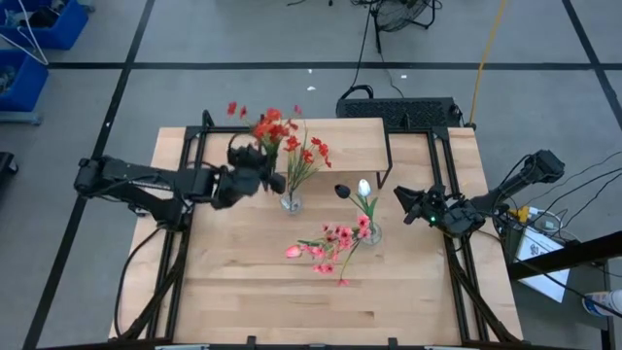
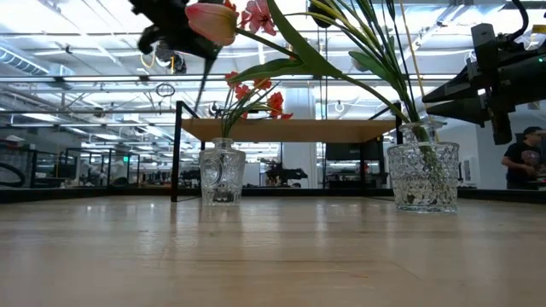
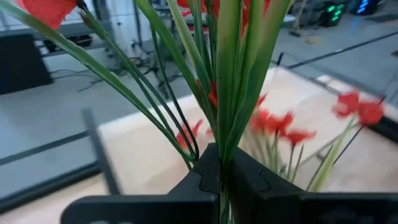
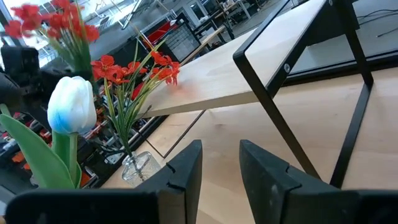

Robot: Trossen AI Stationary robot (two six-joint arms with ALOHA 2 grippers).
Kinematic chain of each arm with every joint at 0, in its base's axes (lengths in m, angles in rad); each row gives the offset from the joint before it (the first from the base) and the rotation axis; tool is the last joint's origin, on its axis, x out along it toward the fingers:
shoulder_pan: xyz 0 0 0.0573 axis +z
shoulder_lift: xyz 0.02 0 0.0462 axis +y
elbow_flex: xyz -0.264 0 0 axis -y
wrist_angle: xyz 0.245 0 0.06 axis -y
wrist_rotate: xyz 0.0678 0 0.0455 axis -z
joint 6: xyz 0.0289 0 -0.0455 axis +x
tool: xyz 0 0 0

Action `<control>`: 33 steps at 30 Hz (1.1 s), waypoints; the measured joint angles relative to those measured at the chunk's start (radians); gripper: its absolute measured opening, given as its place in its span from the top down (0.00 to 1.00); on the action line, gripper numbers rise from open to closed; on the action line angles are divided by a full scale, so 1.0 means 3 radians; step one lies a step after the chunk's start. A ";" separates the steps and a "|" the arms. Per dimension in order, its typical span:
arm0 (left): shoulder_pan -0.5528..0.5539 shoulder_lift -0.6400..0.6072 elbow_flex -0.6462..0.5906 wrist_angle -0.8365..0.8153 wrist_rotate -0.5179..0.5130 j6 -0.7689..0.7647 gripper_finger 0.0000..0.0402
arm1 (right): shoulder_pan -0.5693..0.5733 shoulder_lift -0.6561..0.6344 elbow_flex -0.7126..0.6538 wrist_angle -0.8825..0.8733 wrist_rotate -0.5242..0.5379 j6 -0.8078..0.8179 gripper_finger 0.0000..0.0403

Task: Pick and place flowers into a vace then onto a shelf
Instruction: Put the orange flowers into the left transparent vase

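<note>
**Left gripper clamped on a red spray above the vase; right gripper parted and empty**

The left arm reaches in from the table's left side, and the left gripper (image 1: 255,160) hangs just left of and above the left glass vase (image 1: 291,203). Its jaws are pressed fully together on the green stems of a spray of red flowers (image 3: 233,93), whose leaves and blossoms fan up out of the fingers (image 3: 205,180). That vase already has red blossoms (image 1: 309,156) standing in it, in front of the shelf (image 1: 345,144), which sits at the table's far edge on thin black legs.

Nearer the table's middle, pink flowers (image 1: 326,251) lean out above the wood, their stems rising from the right glass vase (image 1: 371,233). That vase has a white tulip (image 1: 364,187) and a dark bud rising from it, with pink blossoms at its rim.

At the right, the right gripper (image 1: 408,202) hovers beside the right vase, near the shelf's right legs. Its jaws stand slightly apart with nothing between them, and they touch nothing.
</note>
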State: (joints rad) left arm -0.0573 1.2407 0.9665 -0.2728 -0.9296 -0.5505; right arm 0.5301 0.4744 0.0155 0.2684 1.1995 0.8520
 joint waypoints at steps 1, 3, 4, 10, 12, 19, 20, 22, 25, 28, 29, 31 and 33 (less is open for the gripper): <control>0.0069 0.0000 0.0000 0.0124 0.0096 0.0101 0.98 | 0.0000 0.0001 0.0001 0.0000 0.0000 0.0000 0.75; 0.0191 0.0000 0.0001 0.0295 0.0289 0.0262 0.97 | 0.0000 0.0000 0.0000 -0.0001 0.0000 0.0000 0.75; 0.0243 0.0001 0.0001 0.0368 0.0383 0.0350 0.96 | 0.0000 0.0000 0.0001 -0.0001 0.0000 0.0000 0.75; 0.0421 0.0061 -0.0072 0.0850 0.0896 0.0598 0.98 | 0.0000 0.0001 0.0000 -0.0002 0.0000 0.0000 0.75; 0.0427 0.0089 -0.0091 0.0966 0.0915 0.0583 0.97 | 0.0000 0.0000 0.0000 -0.0003 0.0000 0.0001 0.75; 0.0423 0.0189 -0.0104 0.1110 0.1067 0.0509 0.98 | 0.0000 0.0001 0.0001 -0.0055 0.0001 0.0001 0.75; 0.0423 0.0199 -0.0112 0.1078 0.1077 0.0498 0.98 | 0.0000 0.0001 0.0000 -0.0068 0.0001 0.0001 0.75; 0.0423 0.0253 -0.0122 0.1133 0.1134 0.0494 0.97 | 0.0000 0.0001 0.0000 -0.0095 0.0001 0.0001 0.75; 0.0421 0.0282 -0.0114 0.1162 0.1218 0.0436 0.98 | 0.0000 0.0001 0.0000 -0.0116 0.0005 0.0001 0.75; 0.0404 0.0345 -0.0111 0.1194 0.1210 0.0426 0.98 | 0.0000 0.0002 0.0000 -0.0117 0.0007 0.0000 0.75; 0.0404 0.0364 -0.0111 0.1161 0.1213 0.0399 0.98 | -0.0001 0.0005 0.0000 -0.0117 0.0008 0.0000 0.75; 0.0404 0.0369 -0.0118 0.1085 0.1218 0.0320 0.96 | 0.0000 0.0014 0.0000 -0.0123 0.0008 0.0001 0.75; 0.0404 0.0407 -0.0108 0.1055 0.1205 0.0237 0.97 | 0.0000 0.0027 0.0000 -0.0126 0.0009 0.0001 0.75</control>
State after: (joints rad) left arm 0.0639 1.3627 0.9339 0.0435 -0.5682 -0.4795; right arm 0.5300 0.4824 0.0154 0.2305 1.2022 0.8523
